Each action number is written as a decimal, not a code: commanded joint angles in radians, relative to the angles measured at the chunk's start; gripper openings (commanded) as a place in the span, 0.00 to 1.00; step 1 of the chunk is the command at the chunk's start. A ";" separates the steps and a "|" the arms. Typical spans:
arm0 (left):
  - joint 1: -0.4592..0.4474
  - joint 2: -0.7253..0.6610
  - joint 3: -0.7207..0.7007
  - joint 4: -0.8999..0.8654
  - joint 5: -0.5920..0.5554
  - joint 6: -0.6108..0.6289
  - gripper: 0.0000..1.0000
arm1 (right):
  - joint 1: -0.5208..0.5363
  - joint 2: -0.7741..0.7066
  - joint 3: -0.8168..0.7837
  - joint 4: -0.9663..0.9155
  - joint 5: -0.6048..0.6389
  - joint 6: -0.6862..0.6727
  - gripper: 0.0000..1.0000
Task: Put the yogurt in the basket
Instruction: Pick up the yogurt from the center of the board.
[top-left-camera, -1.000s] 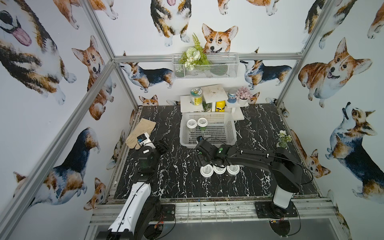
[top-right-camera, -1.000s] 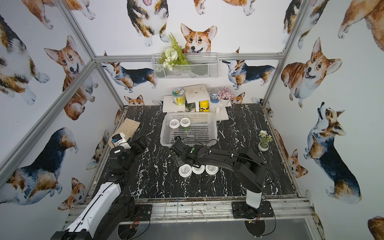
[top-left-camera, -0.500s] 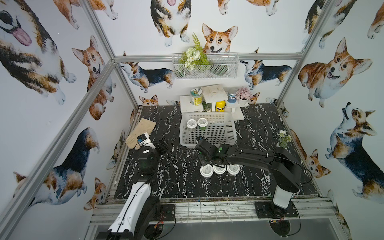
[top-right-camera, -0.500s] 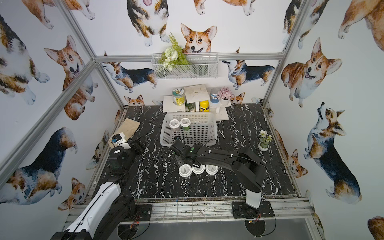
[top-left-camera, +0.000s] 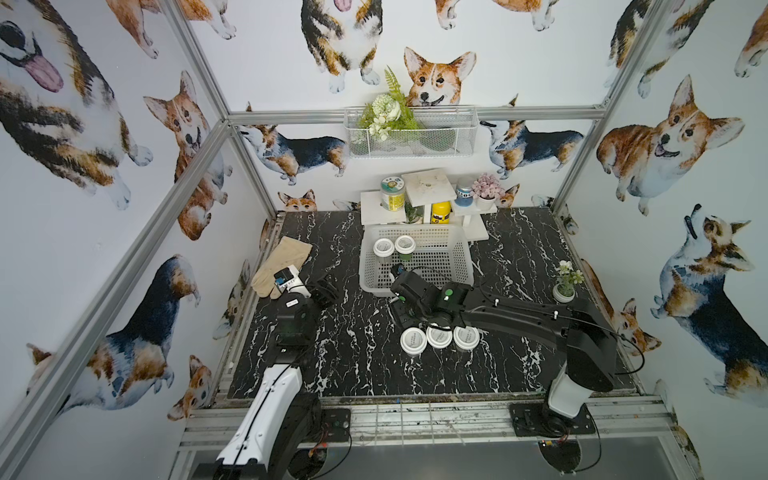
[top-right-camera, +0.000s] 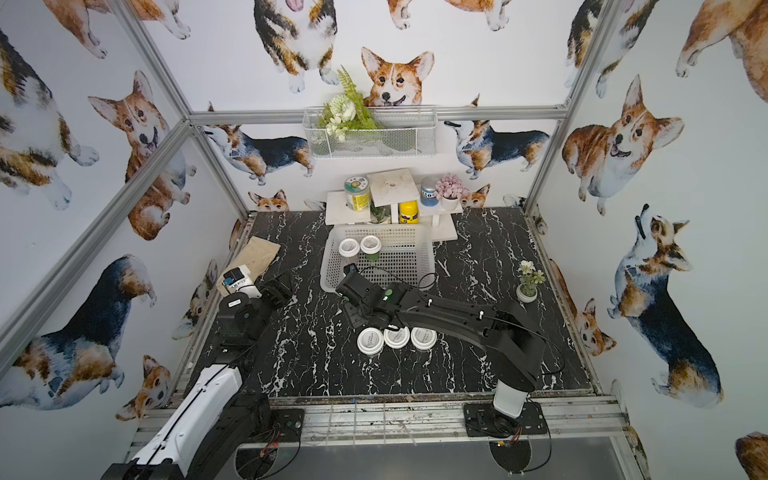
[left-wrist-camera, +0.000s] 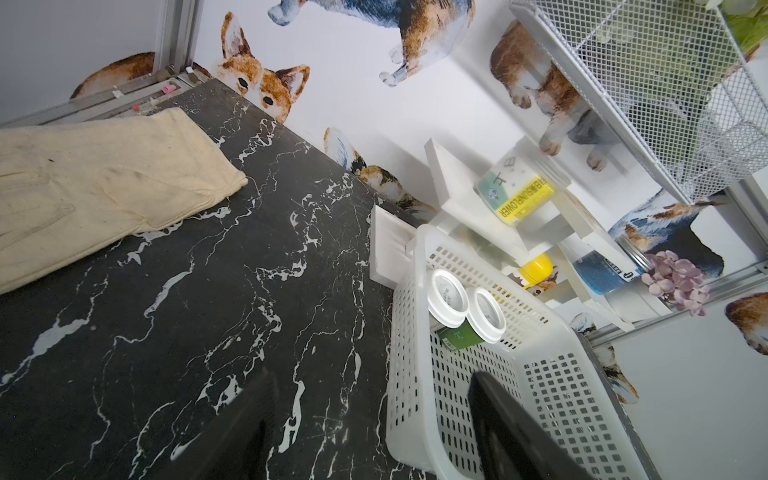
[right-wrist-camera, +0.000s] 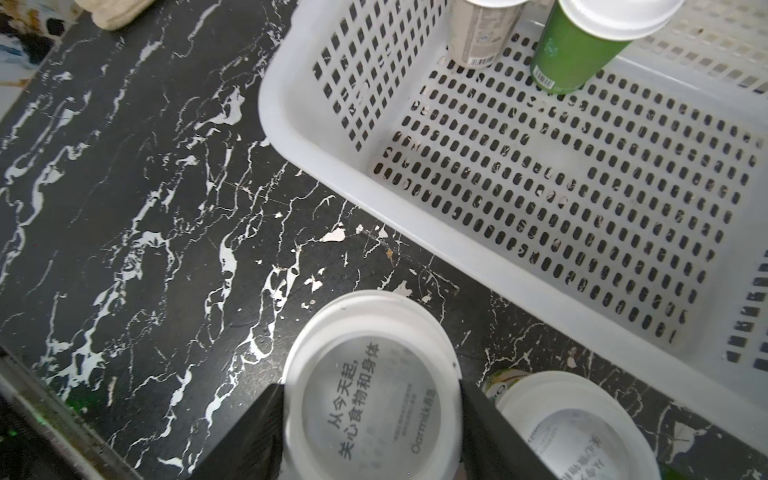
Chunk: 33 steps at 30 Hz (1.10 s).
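My right gripper (right-wrist-camera: 372, 401) is shut on a yogurt cup (right-wrist-camera: 370, 365) with a white printed lid, lifted just above the black marble table just before the white lattice basket (right-wrist-camera: 395, 199). A second cup (right-wrist-camera: 577, 428) stands right beside it. In both top views the right gripper (top-left-camera: 407, 318) hides the held cup. Three more cups (top-left-camera: 439, 336) stand in a row in front of it. Two cups (top-left-camera: 383, 247) (top-left-camera: 404, 244) stand in the basket's (top-left-camera: 461, 257) far left corner. My left gripper (left-wrist-camera: 374, 436) is open and holds nothing, left of the basket (left-wrist-camera: 415, 374).
A cream glove (top-left-camera: 282, 266) lies at the table's left edge. A small potted plant (top-left-camera: 565, 286) stands at the right. Behind the basket is a white stepped shelf (top-left-camera: 428, 187) with jars and a yellow bottle (top-left-camera: 440, 212). A wire basket (top-left-camera: 411, 133) hangs on the back wall.
My right gripper's jaws have closed onto the yogurt cup. The right arm has risen a little and the left arm has not moved.
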 joint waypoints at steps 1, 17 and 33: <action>-0.001 -0.004 -0.007 0.016 -0.004 0.006 0.78 | 0.002 -0.032 0.017 -0.028 -0.032 0.006 0.67; 0.000 -0.002 -0.005 0.018 -0.002 0.006 0.78 | -0.063 -0.072 0.188 -0.110 -0.054 -0.047 0.71; 0.000 0.017 0.000 0.021 0.003 0.006 0.78 | -0.275 0.014 0.246 -0.075 0.030 -0.169 0.72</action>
